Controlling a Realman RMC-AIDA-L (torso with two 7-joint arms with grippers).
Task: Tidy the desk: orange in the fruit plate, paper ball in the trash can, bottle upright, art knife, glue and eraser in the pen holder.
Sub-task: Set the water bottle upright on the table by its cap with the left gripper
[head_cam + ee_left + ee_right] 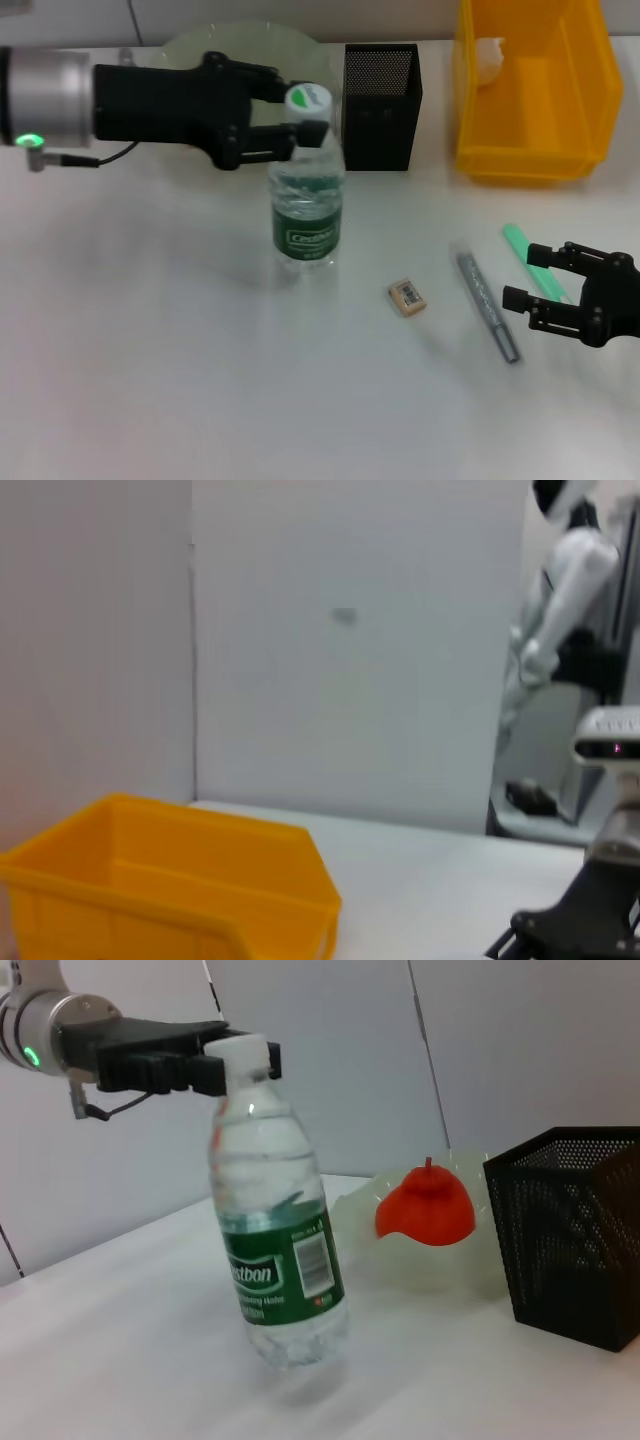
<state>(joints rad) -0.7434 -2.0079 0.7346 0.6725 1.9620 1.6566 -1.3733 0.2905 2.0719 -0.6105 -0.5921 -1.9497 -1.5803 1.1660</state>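
Note:
The clear water bottle [305,200] [280,1260] hangs tilted just above the table. My left gripper [300,110] [235,1060] reaches in from the left and is shut on its white cap. The orange [427,1208] lies in the pale fruit plate [215,42] [470,1270]; the arm hides it in the head view. A paper ball [488,60] sits in the yellow trash bin [530,150] [170,890]. The tan eraser [407,297], grey art knife [487,305] and green glue stick [522,245] lie on the table. My right gripper [532,277] is open, low over the glue stick.
The black mesh pen holder [382,105] [575,1230] stands just right of the bottle and plate, left of the bin. The right arm [590,920] shows in the left wrist view. White table stretches in front and to the left.

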